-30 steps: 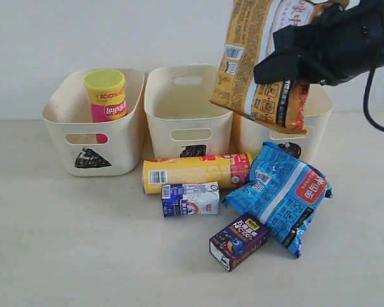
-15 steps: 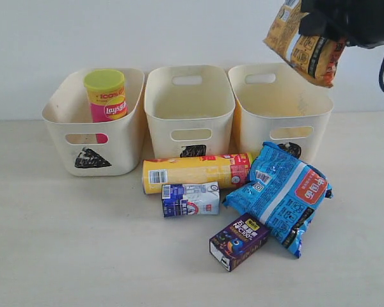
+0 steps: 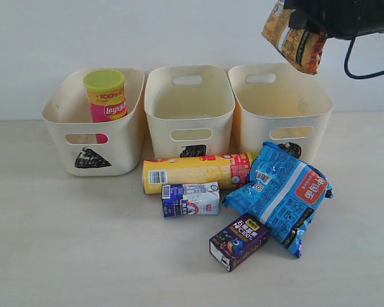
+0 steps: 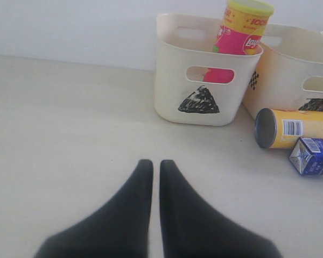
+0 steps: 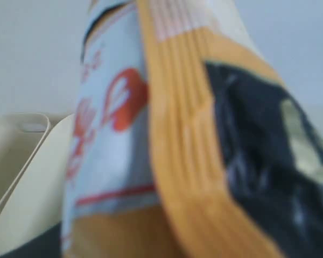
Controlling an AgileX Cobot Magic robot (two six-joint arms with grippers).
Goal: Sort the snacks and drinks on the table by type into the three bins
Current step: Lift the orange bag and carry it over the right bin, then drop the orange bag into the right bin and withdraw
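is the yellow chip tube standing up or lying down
Lying down: the yellow-orange tube rests on its side in front of the middle bin.

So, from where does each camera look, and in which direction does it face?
Exterior: in front of the table, slightly above, facing the three bins; the right tool holds the orange bag at top right.
Left wrist: low over the table, facing the triangle bin; the shut left tool shows.
Right wrist: above the bins, close against the orange bag, a bin rim beyond; the tool itself hardly shows.
Shared: exterior and left wrist both show the triangle bin holding the pink tube.
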